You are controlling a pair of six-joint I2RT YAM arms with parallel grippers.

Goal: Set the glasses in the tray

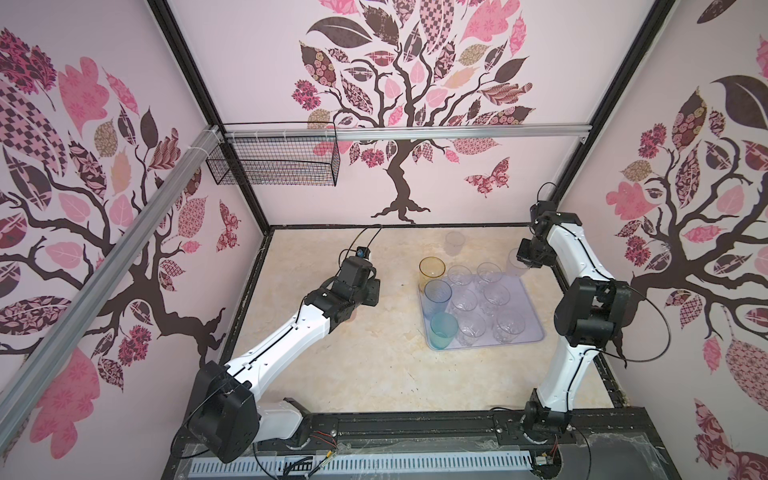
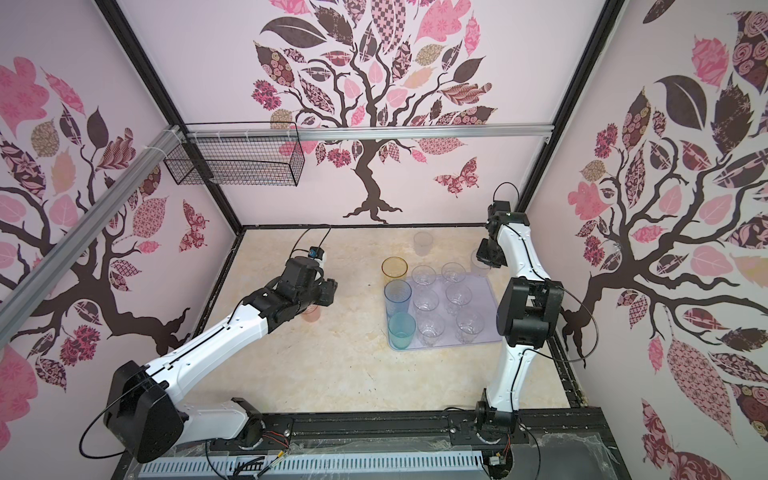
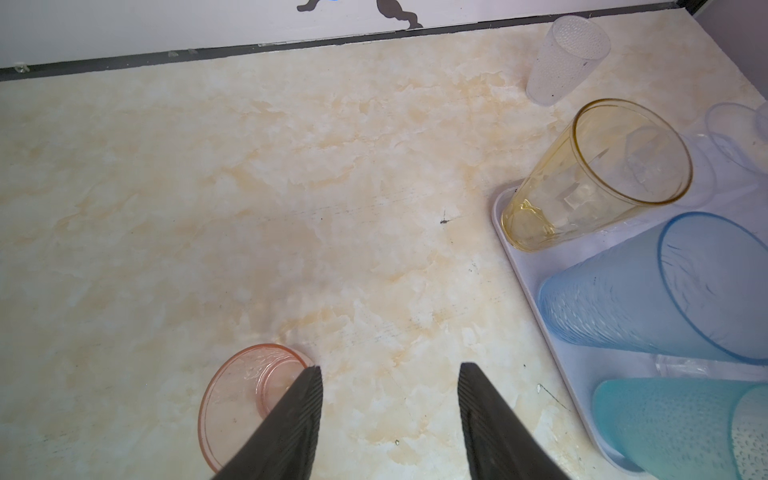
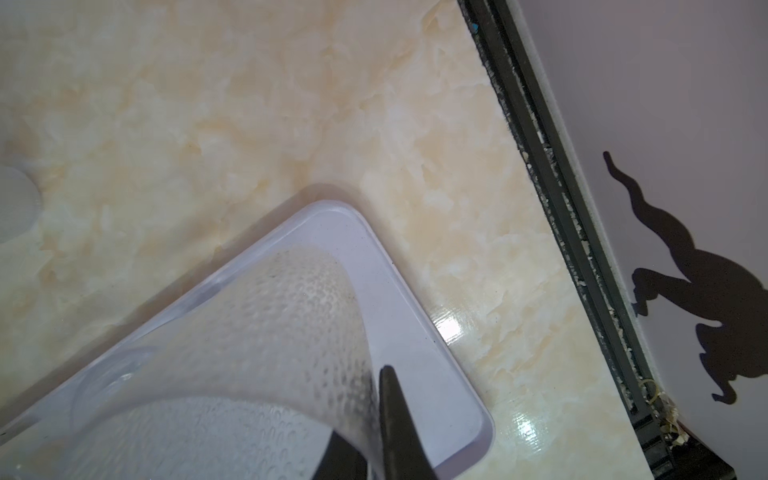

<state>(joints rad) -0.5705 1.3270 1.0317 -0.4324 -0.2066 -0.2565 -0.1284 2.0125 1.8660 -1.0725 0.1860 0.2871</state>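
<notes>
Right gripper (image 4: pixel 365 409) pinches dimpled tumbler (image 4: pixel 257 332) by its wall, upright for seating at far-right corner of tray (image 4: pixel 419 349); left gripper (image 3: pixel 390 370) gapes beside pink glass (image 3: pixel 237 395).

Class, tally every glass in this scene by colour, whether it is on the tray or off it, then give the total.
Clear glasses: 8
Amber glass: 1
Blue glass: 1
Teal glass: 1
Pink glass: 1
Total: 12
</notes>
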